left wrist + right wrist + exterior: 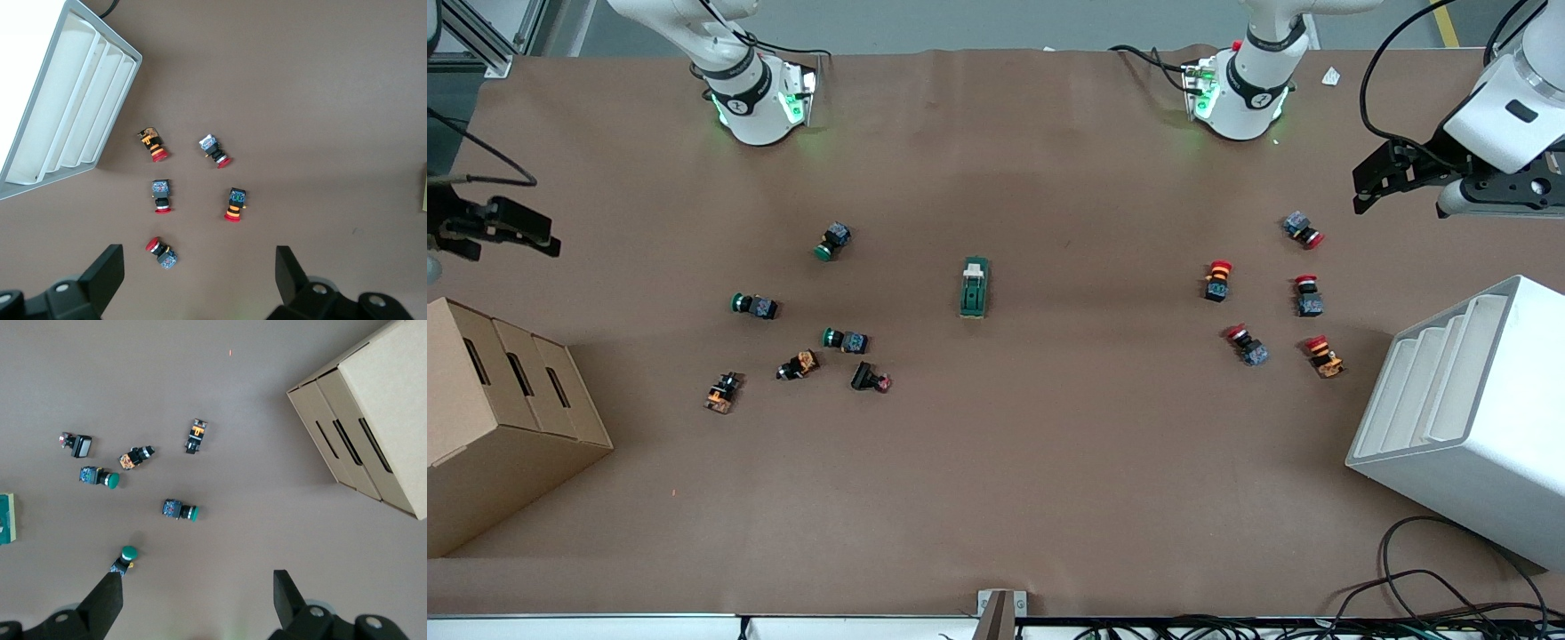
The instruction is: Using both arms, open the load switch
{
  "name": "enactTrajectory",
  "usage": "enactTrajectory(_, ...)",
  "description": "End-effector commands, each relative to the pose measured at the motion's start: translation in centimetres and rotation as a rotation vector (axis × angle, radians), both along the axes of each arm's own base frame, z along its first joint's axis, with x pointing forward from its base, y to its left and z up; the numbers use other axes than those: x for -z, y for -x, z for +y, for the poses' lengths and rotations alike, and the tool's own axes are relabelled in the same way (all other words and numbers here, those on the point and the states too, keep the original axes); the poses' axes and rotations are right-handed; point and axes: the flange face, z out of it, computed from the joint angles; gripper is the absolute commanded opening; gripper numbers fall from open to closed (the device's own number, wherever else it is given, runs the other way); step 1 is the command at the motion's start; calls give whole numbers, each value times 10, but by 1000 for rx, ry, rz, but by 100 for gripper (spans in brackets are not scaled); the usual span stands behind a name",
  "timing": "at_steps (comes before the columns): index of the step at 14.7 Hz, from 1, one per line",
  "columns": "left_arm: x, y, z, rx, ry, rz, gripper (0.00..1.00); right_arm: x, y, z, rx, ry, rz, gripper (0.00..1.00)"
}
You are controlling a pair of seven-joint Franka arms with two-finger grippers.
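Load switch (975, 287) untouched, mid-table

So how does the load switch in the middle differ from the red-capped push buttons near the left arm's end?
The load switch is a single dark-green rectangular block with a cream lever, while the red-capped push buttons are round-capped with small dark bodies. The load switch is longer than any of them. It lies alone mid-table; the buttons sit in a loose cluster of five. Both rest untouched on the brown table, with the left gripper and right gripper open above.
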Motion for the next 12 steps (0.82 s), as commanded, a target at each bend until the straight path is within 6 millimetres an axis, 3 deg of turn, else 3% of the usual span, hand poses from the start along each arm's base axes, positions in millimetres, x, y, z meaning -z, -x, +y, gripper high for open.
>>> enactTrajectory(1,-5,-1,-1,25,19,-3,100,-7,15,-4,-2,-10,19,100)
enactTrajectory(4,-8,-3,-4,29,57,-6,100,-22,32,-6,2,-13,21,100)
enactTrajectory(9,-8,-4,-5,23,73,-4,100,-26,36,3,-13,-14,21,100)
enactTrajectory(12,-8,-4,-5,25,50,-7,100,-35,50,3,-11,-17,19,100)
